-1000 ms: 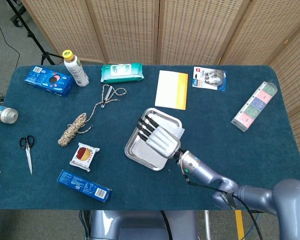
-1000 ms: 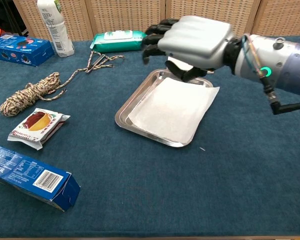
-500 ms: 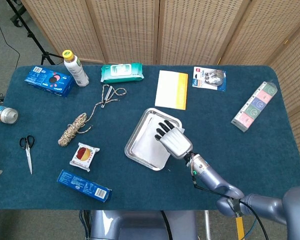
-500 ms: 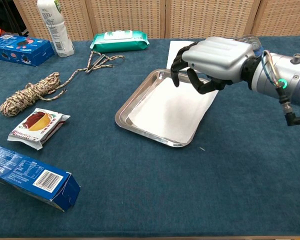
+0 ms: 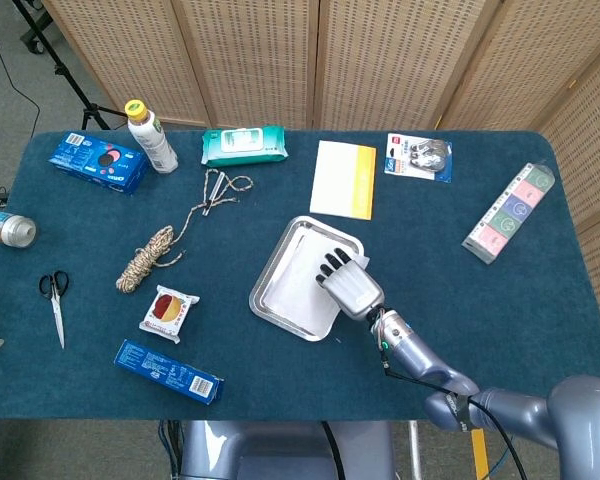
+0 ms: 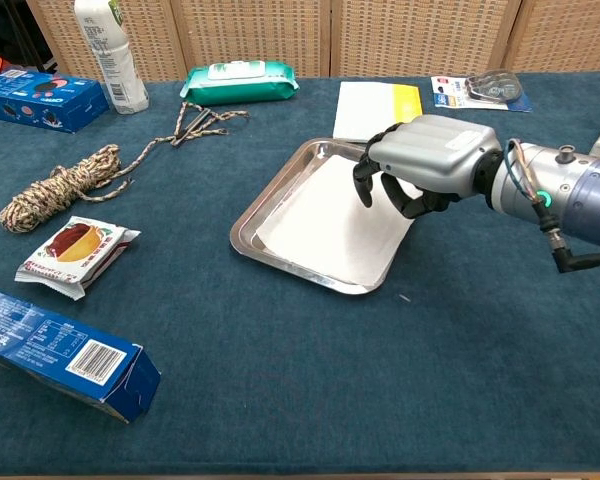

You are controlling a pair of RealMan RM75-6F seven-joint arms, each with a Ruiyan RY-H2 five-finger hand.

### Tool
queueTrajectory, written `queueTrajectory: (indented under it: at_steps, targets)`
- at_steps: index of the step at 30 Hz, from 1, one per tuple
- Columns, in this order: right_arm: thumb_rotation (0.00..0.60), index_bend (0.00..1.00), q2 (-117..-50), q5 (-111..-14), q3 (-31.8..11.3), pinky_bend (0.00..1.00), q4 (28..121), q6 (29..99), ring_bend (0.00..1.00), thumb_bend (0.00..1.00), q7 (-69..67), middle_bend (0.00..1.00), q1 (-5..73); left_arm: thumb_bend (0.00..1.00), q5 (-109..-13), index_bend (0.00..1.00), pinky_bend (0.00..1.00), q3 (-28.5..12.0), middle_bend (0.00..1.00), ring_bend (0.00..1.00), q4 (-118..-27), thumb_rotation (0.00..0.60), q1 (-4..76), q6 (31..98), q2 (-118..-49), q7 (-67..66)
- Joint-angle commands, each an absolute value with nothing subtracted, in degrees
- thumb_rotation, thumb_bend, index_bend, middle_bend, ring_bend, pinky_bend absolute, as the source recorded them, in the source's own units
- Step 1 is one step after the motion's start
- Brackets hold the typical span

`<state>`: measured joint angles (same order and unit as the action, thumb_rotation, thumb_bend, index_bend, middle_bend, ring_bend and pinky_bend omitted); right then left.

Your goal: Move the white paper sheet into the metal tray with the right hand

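The white paper sheet (image 6: pixel 330 215) lies flat inside the metal tray (image 6: pixel 250 215) at the table's middle. Its right corner shows beside my right hand (image 6: pixel 425 160). That hand hangs over the tray's right rim with its fingers curled downward. The fingertips (image 6: pixel 364 192) touch or nearly touch the paper; I see nothing held in them. From the head view the right hand (image 5: pixel 348 282) covers the right side of the tray (image 5: pixel 270 270), and the paper (image 5: pixel 302 285) shows to its left. My left hand is out of both views.
A white pad with a yellow edge (image 5: pixel 343 178) lies just behind the tray. A wipes pack (image 5: pixel 244 144), a bottle (image 5: pixel 150 137), a rope bundle (image 5: pixel 148 257), a snack packet (image 5: pixel 170 310) and a blue box (image 5: pixel 168 371) sit to the left. A blister pack (image 5: pixel 418 157) is at the back right.
My right hand went from flat and spread above the tray to curled, drew back toward the tray's right rim and sank lower. The paper stays in the tray.
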<state>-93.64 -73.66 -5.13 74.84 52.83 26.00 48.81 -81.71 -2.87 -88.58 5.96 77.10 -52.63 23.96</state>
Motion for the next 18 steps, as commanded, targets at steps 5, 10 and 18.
queueTrajectory:
  at_steps: [5,10,18]
  targets:
    - [0.600,0.41,-94.5,-73.0,-5.1,0.15,74.0,52.0,0.18,0.96,26.5,0.33,48.5,0.00,-81.5,0.00,0.00,-2.9,0.00,0.00,-88.7,0.600,6.0,76.9,-52.7,23.6]
    - [0.600,0.41,-95.4,-72.4,-5.2,0.16,73.1,51.6,0.18,0.96,27.5,0.33,48.5,0.00,-81.5,0.00,0.00,-2.9,0.00,0.00,-88.8,0.600,6.1,76.8,-52.7,23.4]
    - [0.600,0.41,-96.9,-71.6,-5.3,0.16,71.5,51.2,0.18,0.96,29.1,0.33,48.3,0.00,-81.4,0.00,0.00,-3.0,0.00,0.00,-88.7,0.600,6.0,76.9,-52.6,23.8]
